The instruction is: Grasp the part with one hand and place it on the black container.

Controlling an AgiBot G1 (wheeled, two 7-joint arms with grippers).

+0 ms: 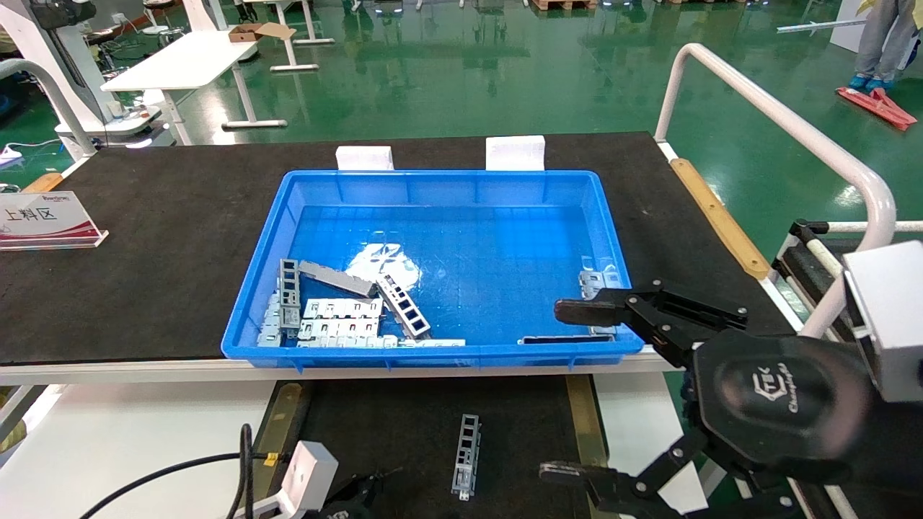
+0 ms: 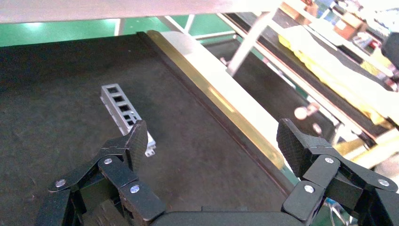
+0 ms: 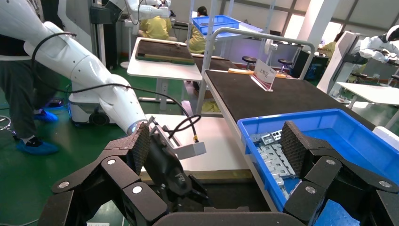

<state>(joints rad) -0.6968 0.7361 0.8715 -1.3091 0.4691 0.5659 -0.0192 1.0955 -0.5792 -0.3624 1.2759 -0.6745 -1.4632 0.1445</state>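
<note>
Right gripper (image 1: 559, 393) (open) above black container (image 1: 404, 425).

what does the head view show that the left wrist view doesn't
Of the two, only the head view shows the blue bin with its loose metal parts, the sign and the right gripper, open beside the bin's right corner. Both show the left gripper, open, just above the black container close to the part. Both show the part lying on the black container and its tan-gold edge strip.
</note>
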